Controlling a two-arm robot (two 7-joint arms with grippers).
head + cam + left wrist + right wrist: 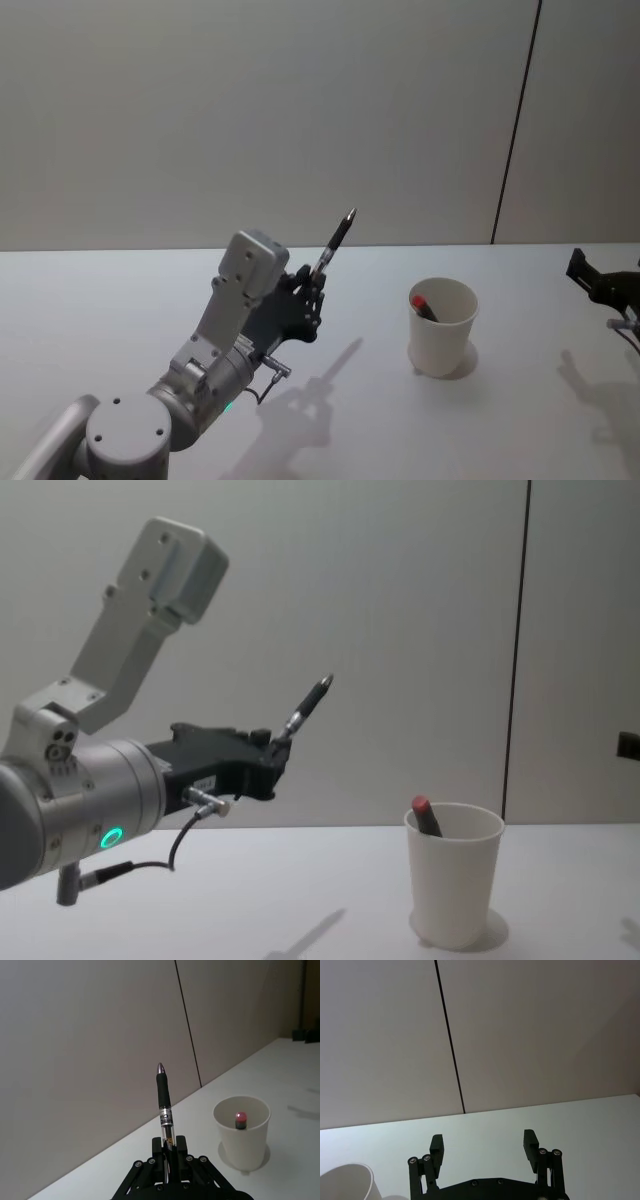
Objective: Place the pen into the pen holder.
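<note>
1. My left gripper (313, 290) pinches the pen (333, 245) by its lower barrel, raised above the table (480, 430), tip angled upward.
2. The pen holder (441, 345) stands well apart to the right, with a red-topped pen (421, 303) inside.
3. I judge this to be the carry. Next I need to travel over the rim, turn the pen downward and release.
4. My right gripper (484, 1141) is parked far right, fingers spread.
</note>
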